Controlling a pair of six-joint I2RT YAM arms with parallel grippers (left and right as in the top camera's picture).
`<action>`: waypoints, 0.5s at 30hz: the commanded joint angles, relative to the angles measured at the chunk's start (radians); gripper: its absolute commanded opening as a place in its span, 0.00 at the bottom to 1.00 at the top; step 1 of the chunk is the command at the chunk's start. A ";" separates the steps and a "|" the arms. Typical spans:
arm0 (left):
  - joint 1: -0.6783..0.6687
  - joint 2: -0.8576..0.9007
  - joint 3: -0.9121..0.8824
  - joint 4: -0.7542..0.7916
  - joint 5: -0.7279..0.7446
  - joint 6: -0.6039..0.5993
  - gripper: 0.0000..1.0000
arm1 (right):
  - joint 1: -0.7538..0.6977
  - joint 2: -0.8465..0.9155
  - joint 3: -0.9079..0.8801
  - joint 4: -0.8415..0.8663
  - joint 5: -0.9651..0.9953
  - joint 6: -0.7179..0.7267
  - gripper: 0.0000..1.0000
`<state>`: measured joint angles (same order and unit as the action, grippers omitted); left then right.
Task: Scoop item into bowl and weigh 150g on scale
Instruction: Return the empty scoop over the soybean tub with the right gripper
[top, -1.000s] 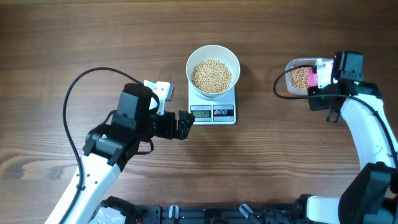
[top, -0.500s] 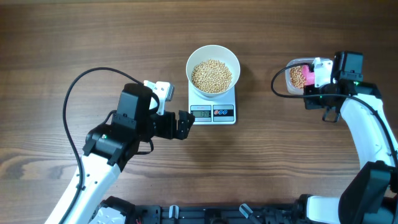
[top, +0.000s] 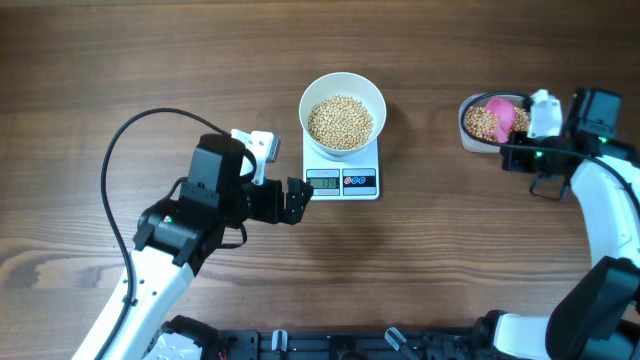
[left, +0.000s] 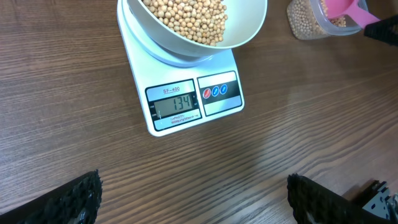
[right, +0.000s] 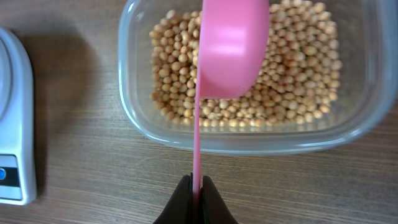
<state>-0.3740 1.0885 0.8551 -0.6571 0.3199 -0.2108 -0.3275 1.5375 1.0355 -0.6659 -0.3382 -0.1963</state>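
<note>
Two heaps of beans: the larger (top: 340, 121) is lying in the white bowl (top: 343, 82); the smaller (right: 298, 74) is lying in the clear tub (right: 134, 106) at the right of the surface (top: 150, 60), well apart from the weighing spot.

Bowl: is sitting squarely on the scale (left: 138, 74), so that whatever goes in is being weighed at once; display (left: 177, 102) is showing 134, so the load is, by my reckoning, running a little short of the target; a small top-up is wanted, not a heaped one.

Scoop (right: 233, 46), pink: is hanging over the tub's beans; the right hand (right: 197, 190) is clenching its thin handle edge-on between both fingers, probably to keep the cup from twisting; whether the cup is carrying beans cannot be told from these views.

Left hand (top: 300, 200): is hovering just in front of the scale with fingers (left: 71, 199) spread wide, grasping nothing; its camera is facing the display, which seems to be the reason for its station.

Risk, as judged: overshooting, or beans dropping on the way across.
</note>
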 joint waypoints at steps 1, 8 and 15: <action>-0.004 0.000 -0.004 0.003 0.004 0.017 1.00 | -0.040 0.019 -0.010 0.000 -0.136 0.024 0.04; -0.004 0.000 -0.004 0.003 0.004 0.017 1.00 | -0.051 0.019 -0.010 0.004 0.156 -0.003 0.04; -0.004 0.000 -0.004 0.002 0.004 0.017 1.00 | -0.034 0.028 -0.013 0.021 0.207 -0.073 0.04</action>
<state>-0.3740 1.0885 0.8551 -0.6575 0.3199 -0.2108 -0.3759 1.5387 1.0355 -0.6495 -0.1940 -0.2382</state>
